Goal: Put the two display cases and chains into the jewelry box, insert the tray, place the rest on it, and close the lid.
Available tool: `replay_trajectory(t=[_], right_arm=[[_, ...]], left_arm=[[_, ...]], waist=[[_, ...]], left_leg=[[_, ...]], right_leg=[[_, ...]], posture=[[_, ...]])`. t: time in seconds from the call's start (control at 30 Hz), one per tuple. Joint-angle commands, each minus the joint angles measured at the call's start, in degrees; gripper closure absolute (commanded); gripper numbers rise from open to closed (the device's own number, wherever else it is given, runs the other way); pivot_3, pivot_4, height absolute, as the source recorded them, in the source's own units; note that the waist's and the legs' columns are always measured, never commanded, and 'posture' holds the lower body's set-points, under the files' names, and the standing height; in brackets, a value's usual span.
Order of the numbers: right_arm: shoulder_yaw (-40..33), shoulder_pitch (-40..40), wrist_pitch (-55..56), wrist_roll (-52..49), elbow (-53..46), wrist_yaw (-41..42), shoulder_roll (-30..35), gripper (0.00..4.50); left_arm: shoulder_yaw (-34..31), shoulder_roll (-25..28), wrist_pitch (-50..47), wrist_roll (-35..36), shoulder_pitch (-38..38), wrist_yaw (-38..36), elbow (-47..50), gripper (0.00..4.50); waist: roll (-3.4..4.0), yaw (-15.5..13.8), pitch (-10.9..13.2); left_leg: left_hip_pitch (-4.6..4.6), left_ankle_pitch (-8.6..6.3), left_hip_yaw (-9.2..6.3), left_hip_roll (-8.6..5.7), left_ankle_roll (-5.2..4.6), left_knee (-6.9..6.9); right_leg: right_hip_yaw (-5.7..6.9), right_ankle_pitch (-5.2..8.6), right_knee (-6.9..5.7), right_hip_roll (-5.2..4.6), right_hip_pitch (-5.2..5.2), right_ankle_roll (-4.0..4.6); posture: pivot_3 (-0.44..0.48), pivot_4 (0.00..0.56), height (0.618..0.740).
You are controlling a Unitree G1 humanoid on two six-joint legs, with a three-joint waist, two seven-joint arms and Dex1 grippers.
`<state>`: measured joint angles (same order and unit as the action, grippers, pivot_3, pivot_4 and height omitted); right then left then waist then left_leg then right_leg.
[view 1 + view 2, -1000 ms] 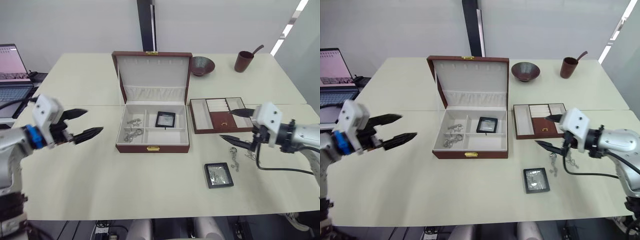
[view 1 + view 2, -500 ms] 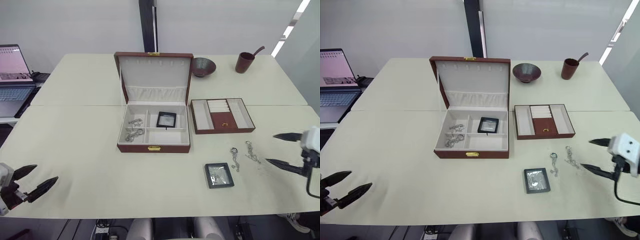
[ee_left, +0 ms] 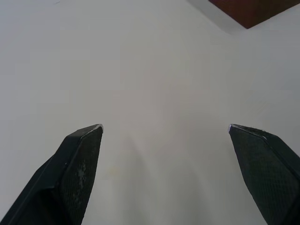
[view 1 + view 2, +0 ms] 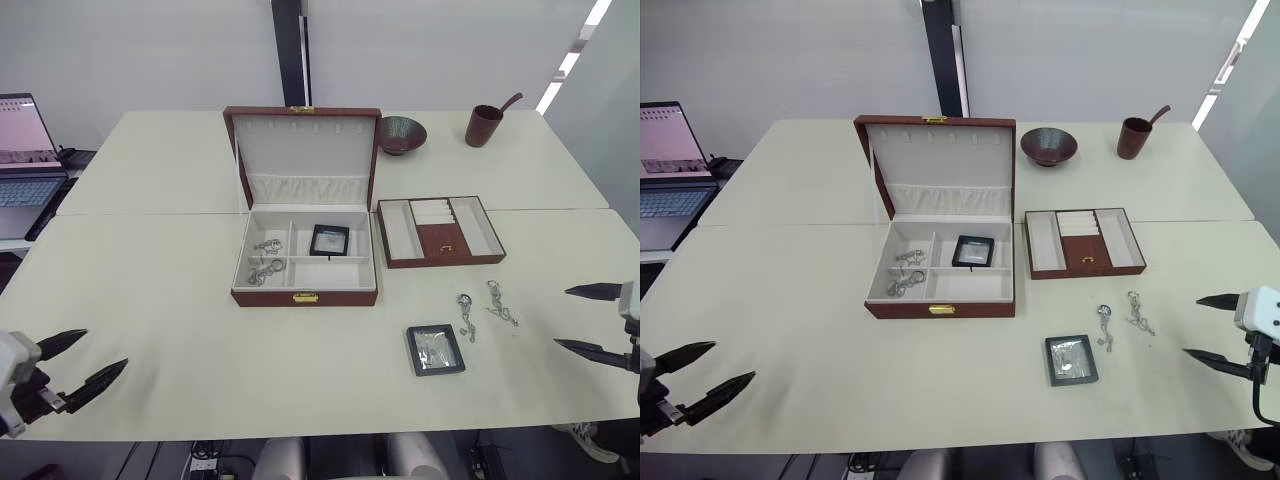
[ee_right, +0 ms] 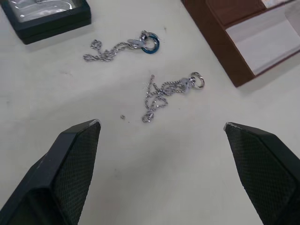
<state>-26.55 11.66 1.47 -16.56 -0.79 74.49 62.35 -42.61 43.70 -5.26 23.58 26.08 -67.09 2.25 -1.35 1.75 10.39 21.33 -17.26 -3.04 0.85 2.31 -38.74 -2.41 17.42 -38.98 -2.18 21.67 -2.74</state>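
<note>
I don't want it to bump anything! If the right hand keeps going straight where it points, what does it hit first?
Probably the nearer chain on the table; the right hand points at it, open. Depth is hard to judge.

No legible text anywhere.
</note>
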Motion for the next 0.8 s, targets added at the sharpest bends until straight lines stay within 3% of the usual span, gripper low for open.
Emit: replay_trajectory(t=[0.03,0.2,0.47,0.57,0.7,0.8], right_arm=[[2.33,-2.03,-6.29,-3.00,-8.67,-2.49,-0.43,0.00],[7.47,-4.36,-16.36,-7.74,-21.56,-4.68,-0.64,0.00],[17.18,-6.43,-15.58,-7.53,-33.57,-2.53,-0.38,0.00],[21.70,-7.79,-13.65,-4.68,-33.06,-1.61,-0.30,0.62],[26.36,-9.70,-12.12,-0.40,-30.97,-1.92,-0.58,2.00],[29.67,-11.67,-12.07,2.51,-29.53,-3.07,-1.46,2.00]], left_arm=[[2.34,-0.32,3.12,2.11,-0.52,-1.19,6.64,0.05],[8.01,-1.22,1.80,5.54,-2.96,-0.35,16.69,0.05],[14.85,1.38,1.21,9.58,-4.54,-5.44,22.99,0.05],[17.12,2.35,1.11,10.28,-6.25,-6.98,23.24,0.00],[19.14,2.39,1.88,10.74,-7.63,-8.38,23.95,0.00],[20.28,2.35,1.87,11.21,-8.20,-9.05,24.60,0.00]], waist=[[0.00,0.01,0.00],[0.03,-0.09,0.02],[0.03,-0.09,0.02],[0.03,-0.10,0.02],[0.03,-0.05,0.02],[0.03,-0.05,0.02]], left_leg=[[-0.04,0.00,-0.01,0.02,0.00,0.00],[-0.28,-0.01,-0.03,0.03,0.00,0.03],[-0.29,-0.03,-0.03,0.00,-0.02,0.03],[-0.33,-0.03,-0.04,-0.06,-0.03,0.03],[-0.34,-0.03,-0.01,-0.06,-0.03,0.03],[-0.34,-0.03,-0.04,-0.06,-0.04,0.03]], right_leg=[[0.01,0.00,0.00,0.01,-0.04,0.00],[0.00,0.01,0.04,0.01,-0.30,0.00],[0.00,0.01,0.06,0.02,-0.31,0.00],[0.02,0.01,0.06,0.05,-0.34,0.00],[0.00,0.01,0.07,0.04,-0.32,0.00],[0.02,0.02,0.07,0.07,-0.32,0.02]], posture=[[0.000,0.150,0.740],[0.000,0.150,0.740],[0.000,0.150,0.740],[0.000,0.150,0.740],[0.000,0.150,0.740],[0.000,0.150,0.740]])
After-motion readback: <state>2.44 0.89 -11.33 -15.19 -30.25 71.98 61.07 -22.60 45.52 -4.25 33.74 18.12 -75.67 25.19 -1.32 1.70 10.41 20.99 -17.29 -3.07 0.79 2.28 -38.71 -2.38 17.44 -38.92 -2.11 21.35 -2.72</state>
